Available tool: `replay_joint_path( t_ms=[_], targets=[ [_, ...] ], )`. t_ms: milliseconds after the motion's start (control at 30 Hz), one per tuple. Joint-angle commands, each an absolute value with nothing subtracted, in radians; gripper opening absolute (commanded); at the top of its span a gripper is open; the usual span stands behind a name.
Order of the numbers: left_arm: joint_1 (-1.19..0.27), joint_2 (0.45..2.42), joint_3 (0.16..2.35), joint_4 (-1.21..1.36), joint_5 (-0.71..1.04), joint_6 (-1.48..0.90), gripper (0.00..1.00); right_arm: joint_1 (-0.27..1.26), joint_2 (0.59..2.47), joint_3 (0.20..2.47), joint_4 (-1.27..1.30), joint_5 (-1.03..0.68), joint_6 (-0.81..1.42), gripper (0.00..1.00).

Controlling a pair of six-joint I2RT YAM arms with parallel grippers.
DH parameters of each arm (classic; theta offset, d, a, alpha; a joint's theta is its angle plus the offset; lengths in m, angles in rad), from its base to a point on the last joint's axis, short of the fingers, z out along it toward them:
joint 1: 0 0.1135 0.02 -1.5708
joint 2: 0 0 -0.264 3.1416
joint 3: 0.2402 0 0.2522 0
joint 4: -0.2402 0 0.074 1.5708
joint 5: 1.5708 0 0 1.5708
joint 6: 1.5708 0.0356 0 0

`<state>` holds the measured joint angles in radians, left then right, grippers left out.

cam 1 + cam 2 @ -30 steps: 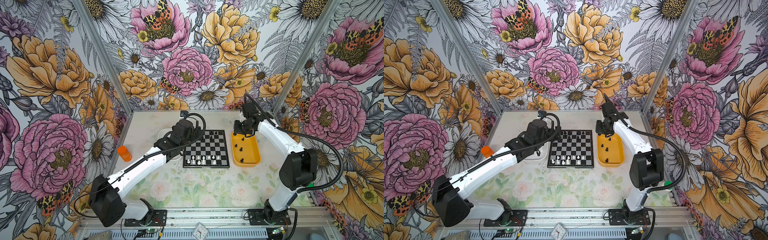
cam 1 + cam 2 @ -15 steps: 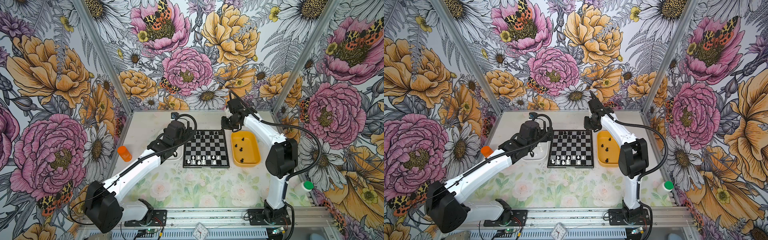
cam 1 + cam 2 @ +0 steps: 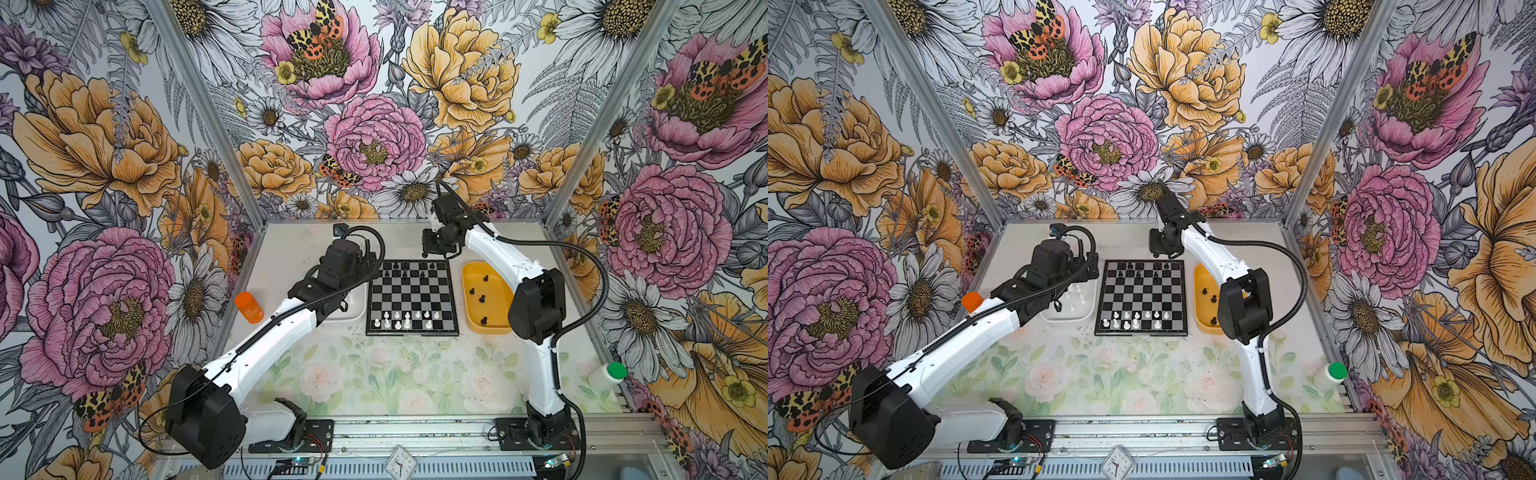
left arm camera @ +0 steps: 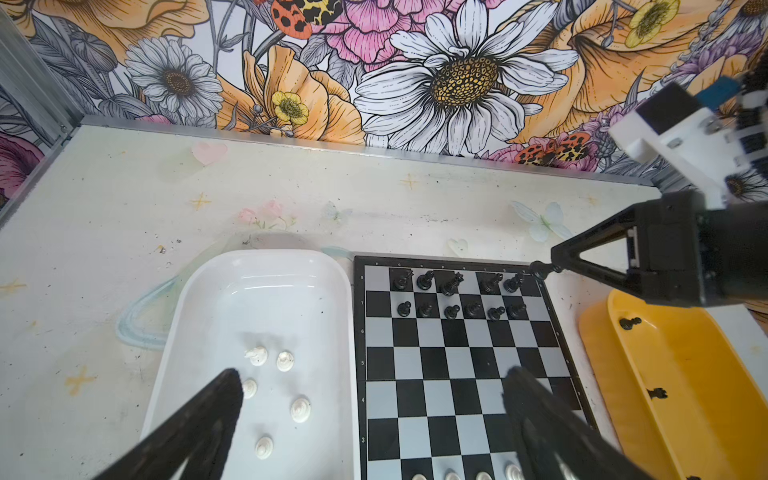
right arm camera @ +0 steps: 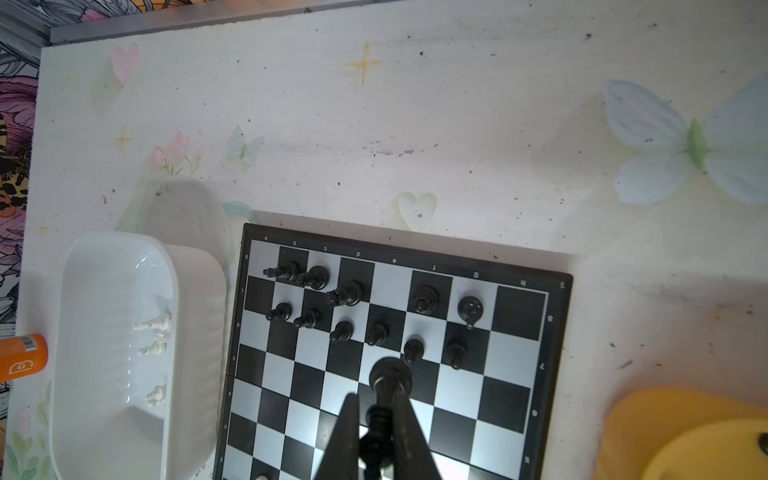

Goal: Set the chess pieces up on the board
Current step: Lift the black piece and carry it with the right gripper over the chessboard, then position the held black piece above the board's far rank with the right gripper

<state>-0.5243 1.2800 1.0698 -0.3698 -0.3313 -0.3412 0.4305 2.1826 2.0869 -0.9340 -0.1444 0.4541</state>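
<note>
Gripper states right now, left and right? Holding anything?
Left gripper: open, holding nothing.
Right gripper: closed on a black chess piece.

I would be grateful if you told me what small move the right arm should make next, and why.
Probably carry the right tool further left toward the bare square between the standing pieces in the back row of the board, to set down the black piece it grips. In both top views the tool hangs near the board's far edge, and nothing stands on that square yet.
</note>
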Motion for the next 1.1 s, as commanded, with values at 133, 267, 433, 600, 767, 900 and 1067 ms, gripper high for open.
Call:
replay_joint_path(
  t_ms=[133,267,433,600,767,900,1067],
  targets=[
    [-0.499,1.231,1.040,-0.358,-0.301,-0.331,0.99,0.474,2.275,2.178,-0.934,-0.105,0.437,0.12],
    [-0.489,1.217,1.032,-0.359,-0.298,-0.329,0.99,0.480,2.314,2.201,-0.933,-0.094,0.442,0.12],
    [-0.475,1.195,1.020,-0.358,-0.293,-0.325,0.99,0.482,2.344,2.224,-0.934,-0.077,0.430,0.12],
    [-0.459,1.184,1.014,-0.360,-0.282,-0.326,0.99,0.480,2.373,2.253,-0.936,-0.068,0.422,0.12],
    [-0.453,1.183,1.011,-0.360,-0.278,-0.326,0.99,0.480,2.406,2.275,-0.939,-0.075,0.421,0.12],
    [-0.450,1.184,1.010,-0.360,-0.273,-0.326,0.99,0.479,2.426,2.287,-0.940,-0.070,0.420,0.12],
    [-0.443,1.186,1.009,-0.360,-0.273,-0.327,0.99,0.474,2.450,2.306,-0.943,-0.071,0.416,0.12]
  ],
)
